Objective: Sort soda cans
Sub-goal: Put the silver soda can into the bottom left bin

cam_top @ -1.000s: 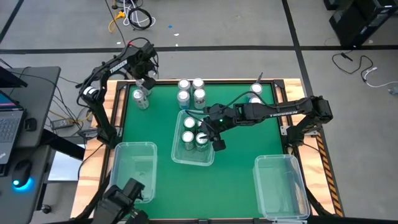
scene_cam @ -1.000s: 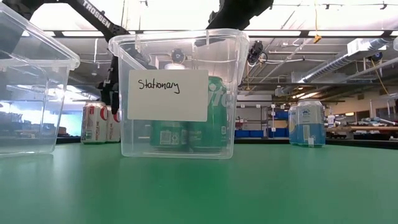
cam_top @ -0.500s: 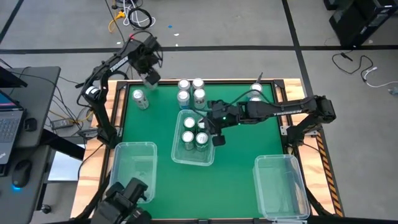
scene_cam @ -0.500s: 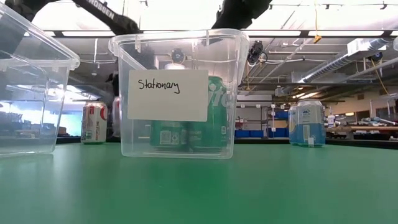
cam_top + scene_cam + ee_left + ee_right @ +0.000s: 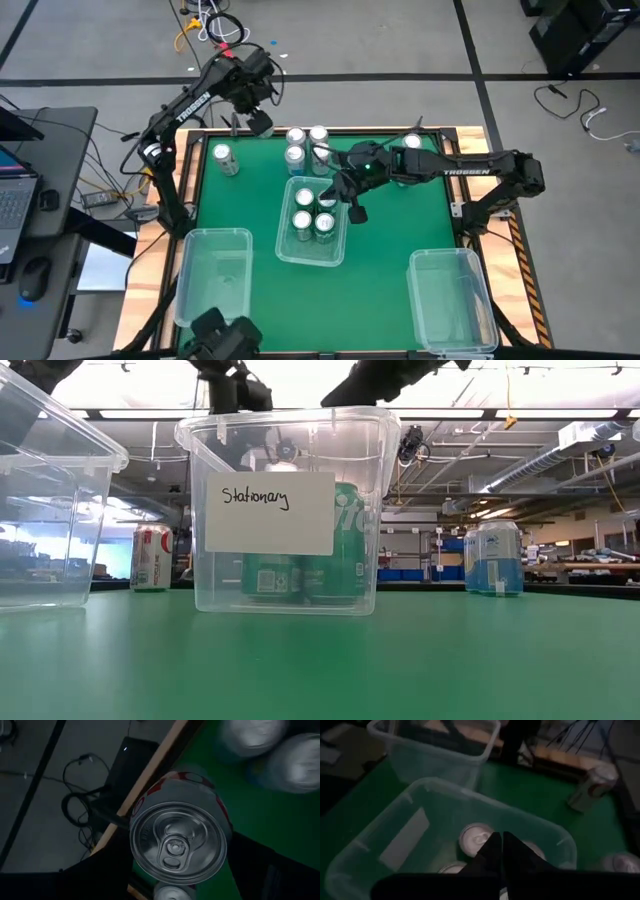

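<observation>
My left gripper (image 5: 260,122) hangs over the table's far left edge, shut on a red-and-white soda can (image 5: 177,842). Another red-and-white can (image 5: 222,157) stands on the green table beside it. My right gripper (image 5: 357,213) is shut and empty, above the far right rim of the middle clear bin (image 5: 310,258), which holds several green cans (image 5: 303,222). Several more cans (image 5: 318,135) stand in a group at the far middle. A blue can (image 5: 493,558) stands at the far right. My left gripper pinches the can's two opposite sides (image 5: 220,820), just below its silver top, between its two fingers (image 5: 112,865). The fingers come steeply from above. The can stands upright in the hold, top up, lifted clear of the table.
An empty clear bin (image 5: 212,275) sits at the near left and another (image 5: 452,300) at the near right. The middle bin bears a label reading "Stationary" (image 5: 268,510). A desk with a laptop (image 5: 15,205) stands left of the table.
My left gripper has risen with the red-and-white can and swung along the far edge toward the table's right. The can has left its neighbour and now hangs clear of the table. My right gripper has drawn back toward the far edge above the middle bin, and its fingers have come together.
</observation>
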You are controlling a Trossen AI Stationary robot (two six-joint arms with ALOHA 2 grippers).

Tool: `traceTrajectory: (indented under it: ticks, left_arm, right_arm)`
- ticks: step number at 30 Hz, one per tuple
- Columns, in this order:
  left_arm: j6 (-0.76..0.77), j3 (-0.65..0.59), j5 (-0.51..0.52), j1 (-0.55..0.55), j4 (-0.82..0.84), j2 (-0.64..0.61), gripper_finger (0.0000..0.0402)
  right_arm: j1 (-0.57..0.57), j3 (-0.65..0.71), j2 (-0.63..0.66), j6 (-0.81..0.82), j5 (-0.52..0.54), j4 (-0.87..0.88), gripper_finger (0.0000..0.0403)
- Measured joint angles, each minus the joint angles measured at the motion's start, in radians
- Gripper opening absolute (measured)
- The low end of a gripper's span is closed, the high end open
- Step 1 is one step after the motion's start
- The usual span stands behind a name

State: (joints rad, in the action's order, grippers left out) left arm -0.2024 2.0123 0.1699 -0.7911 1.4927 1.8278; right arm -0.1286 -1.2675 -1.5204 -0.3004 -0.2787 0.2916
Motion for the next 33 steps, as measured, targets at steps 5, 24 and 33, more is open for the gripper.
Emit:
traceTrajectory:
  ticks: [5, 24, 33]
  left_arm:
    - [0.02, 0.05, 0.0, 0.058, 0.058, 0.0, 0.0275]
    - [0.231, 0.132, -0.135, 0.328, 0.079, -0.091, 0.0275]
    - [0.449, -0.093, -0.145, 0.471, 0.081, -0.321, 0.0275]
  right_arm:
    - [0.001, 0.118, 0.055, 0.031, -0.005, -0.186, 0.0002]
    - [0.01, 0.32, 0.189, 0.088, -0.003, -0.4, 0.0]
    - [0.009, 0.322, 0.187, 0.083, 0.0, -0.424, 0.0001]
